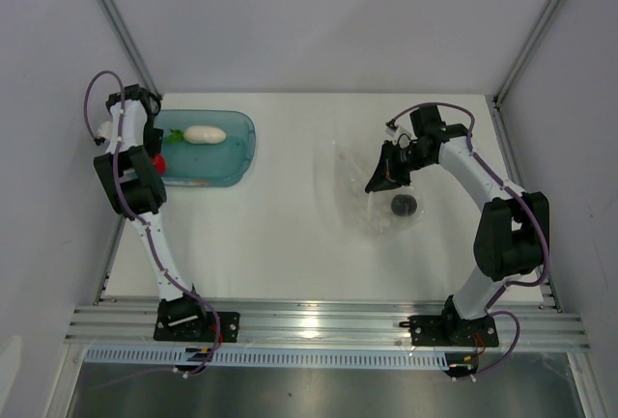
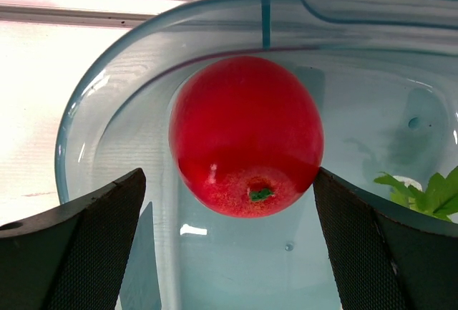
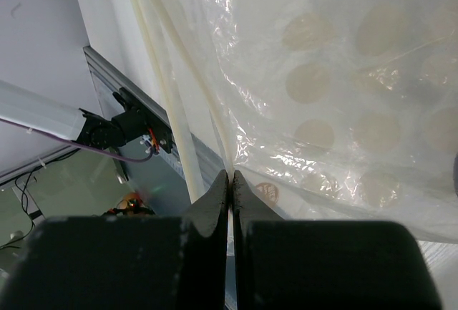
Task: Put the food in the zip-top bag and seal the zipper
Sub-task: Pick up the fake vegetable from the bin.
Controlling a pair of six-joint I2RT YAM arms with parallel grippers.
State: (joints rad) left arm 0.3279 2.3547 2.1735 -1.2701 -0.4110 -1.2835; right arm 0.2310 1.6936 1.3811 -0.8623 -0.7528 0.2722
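A: White table [image 1: 290, 254], grey walls around it. Top view first?
B: Tray [image 1: 241, 153] sits far left. Radish [image 1: 205, 134] lies in it. Tomato [image 1: 158, 161] is at the tray's left end, right by the left gripper [image 1: 147, 159]. Bag [image 1: 352, 196] is right of centre. Dark piece [image 1: 403, 206] is within its outline; inside or under, can't tell. Right gripper [image 1: 375, 184] is at the bag's upper part.
A: Left wrist?
B: Left gripper [image 2: 227, 181] released, 2 fingers [image 2: 93, 245] spread wide, 1 on each side of the tomato [image 2: 245, 134]. One stands apart from it, the other just beside it. Tomato rests on the tray [image 2: 107, 109] floor. Radish [image 2: 422, 192] leaves show at the right edge.
A: Right wrist?
B: Right gripper [image 3: 230, 181] clenched on the bag [image 3: 343, 109], jaws pressed together on thin film. Zipper [image 3: 168, 95] runs up and away from the pinch. Bag hangs crinkled to the right.
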